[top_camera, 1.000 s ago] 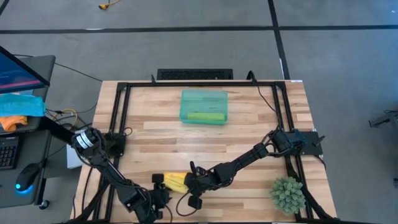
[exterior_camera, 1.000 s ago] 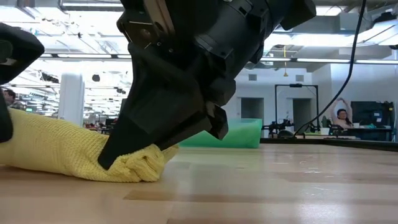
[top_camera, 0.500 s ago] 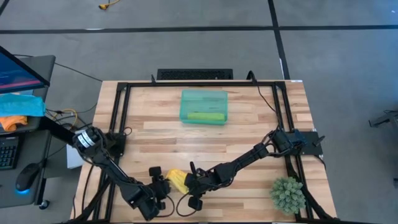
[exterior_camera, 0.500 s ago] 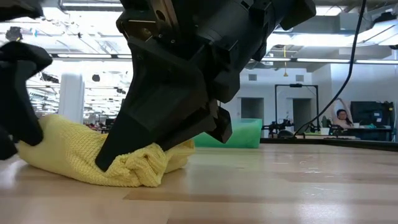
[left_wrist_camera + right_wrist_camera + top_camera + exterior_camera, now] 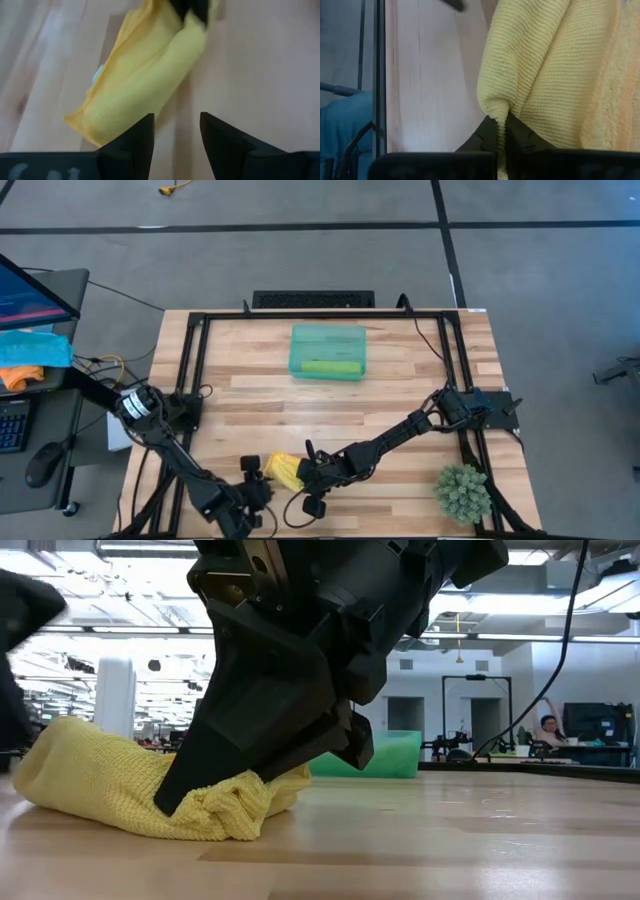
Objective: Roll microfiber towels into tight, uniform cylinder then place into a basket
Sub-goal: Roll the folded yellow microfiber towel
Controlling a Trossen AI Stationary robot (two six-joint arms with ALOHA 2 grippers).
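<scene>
Right gripper (image 5: 300,472): fingers pinched on one end of yellow towel (image 5: 283,471), a loose roll lying at the table's (image 5: 400,380) near edge. Left gripper (image 5: 256,482): fingers apart, just beside the roll's other end, not touching. Green towel (image 5: 329,367): rolled, inside basket (image 5: 328,335), far side.

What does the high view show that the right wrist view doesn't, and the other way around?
Only the high view shows the teal basket with a green towel roll inside, the plant, and the left gripper, open beside the towel. Only the right wrist view shows the right gripper shut on a thin pinched fold. Both show the yellow towel on the wooden table.
</scene>
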